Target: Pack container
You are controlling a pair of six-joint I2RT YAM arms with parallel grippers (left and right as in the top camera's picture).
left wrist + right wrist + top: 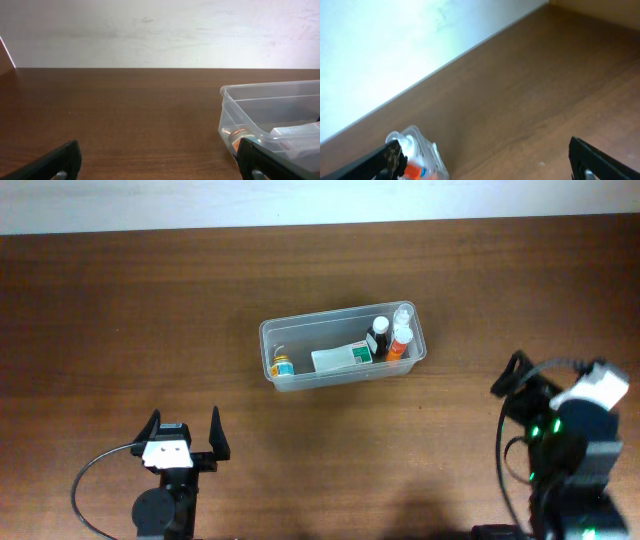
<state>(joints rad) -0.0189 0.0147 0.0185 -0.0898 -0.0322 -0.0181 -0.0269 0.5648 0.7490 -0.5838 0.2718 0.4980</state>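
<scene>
The clear plastic container (268, 340) stands at the table's middle. It holds a small yellow-labelled bottle (283, 365) at its left end, a white and green box (341, 358), a dark bottle (379, 336), an orange bottle (399, 343) and a clear bottle (403, 314) at its right end. My left gripper (185, 438) is open and empty near the front left; the container's left end shows in the left wrist view (235, 97). My right gripper (520, 380) is open and empty at the front right; the container's right corner shows in the right wrist view (432, 157).
The brown wooden table (120, 320) ends at a white wall (150, 30) at the back. A cable (95, 470) loops beside the left arm's base.
</scene>
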